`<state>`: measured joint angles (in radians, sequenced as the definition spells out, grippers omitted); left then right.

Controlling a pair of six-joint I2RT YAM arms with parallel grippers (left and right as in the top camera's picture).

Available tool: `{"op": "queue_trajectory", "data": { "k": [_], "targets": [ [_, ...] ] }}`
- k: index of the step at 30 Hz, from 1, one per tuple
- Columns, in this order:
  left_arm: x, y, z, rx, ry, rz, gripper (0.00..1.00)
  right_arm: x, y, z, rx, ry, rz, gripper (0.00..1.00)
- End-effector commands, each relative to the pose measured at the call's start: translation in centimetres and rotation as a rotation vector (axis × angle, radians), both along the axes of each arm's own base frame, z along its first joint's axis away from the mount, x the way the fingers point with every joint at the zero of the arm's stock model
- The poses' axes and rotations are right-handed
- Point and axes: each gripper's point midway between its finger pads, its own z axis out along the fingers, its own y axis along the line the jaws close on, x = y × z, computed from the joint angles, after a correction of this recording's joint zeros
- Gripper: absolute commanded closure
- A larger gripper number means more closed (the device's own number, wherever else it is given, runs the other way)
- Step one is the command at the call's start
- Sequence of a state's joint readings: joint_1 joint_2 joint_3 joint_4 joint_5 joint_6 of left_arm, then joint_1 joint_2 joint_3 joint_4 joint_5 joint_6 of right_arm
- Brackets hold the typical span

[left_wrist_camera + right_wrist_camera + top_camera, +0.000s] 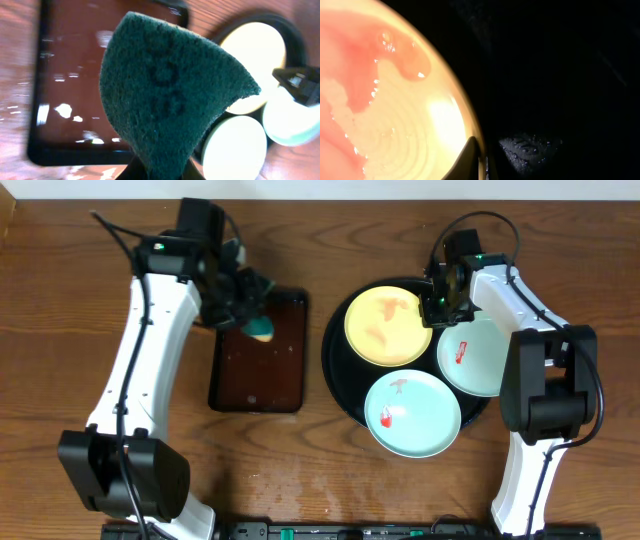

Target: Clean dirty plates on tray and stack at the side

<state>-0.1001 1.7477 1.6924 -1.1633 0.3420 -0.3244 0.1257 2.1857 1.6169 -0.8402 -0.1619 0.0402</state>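
Note:
The pale yellow plate [385, 325] with red smears lies at the back left of the round black tray [338, 385]. Two mint-white plates [412, 415] [475, 355] with small red smears lie beside it on the tray. My right gripper [436, 305] is shut on the yellow plate's right rim; in the right wrist view a finger [482, 160] lies over the rim of the yellow plate [380, 115]. My left gripper [245, 302] is shut on a green-faced sponge [170, 95] and holds it above the brown rectangular tray [258, 375].
The dark-brown rectangular tray [70, 75] lies left of the black tray. Bare wood tabletop [330, 480] lies in front of both trays and on the far left. The black tray floor [560, 75] is wet next to the yellow plate.

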Motion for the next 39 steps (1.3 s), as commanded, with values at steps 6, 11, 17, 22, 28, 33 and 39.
{"op": "queue_trajectory", "data": {
  "k": [6,11,17,22,28,33,39],
  "targets": [
    [0.5,6.7,-0.8,0.195,-0.01,0.087,0.91,-0.6,-0.3,-0.8,-0.014,0.029,-0.021,0.99],
    [0.7,7.3,-0.7,0.195,-0.015,0.104,0.91,-0.6,-0.1,-0.2,-0.002,0.023,-0.019,0.99],
    [0.2,7.1,-1.1,0.195,0.008,0.098,0.91,-0.4,0.0,0.3,0.011,0.009,-0.03,0.99],
    [-0.2,7.1,-1.5,0.196,0.024,0.097,0.91,-0.7,0.0,0.3,0.009,0.023,-0.033,0.99],
    [-0.3,7.1,-1.5,0.195,0.031,0.097,0.92,-0.9,0.0,0.3,0.009,0.028,-0.034,0.99],
    [-0.4,7.1,-1.5,0.192,0.038,0.113,0.92,-1.7,-0.1,0.2,0.004,0.062,-0.033,0.99],
    [-0.5,6.9,-1.5,0.18,0.042,0.114,0.92,-1.9,-0.1,0.1,0.003,0.071,-0.032,0.99]
  ]
}}
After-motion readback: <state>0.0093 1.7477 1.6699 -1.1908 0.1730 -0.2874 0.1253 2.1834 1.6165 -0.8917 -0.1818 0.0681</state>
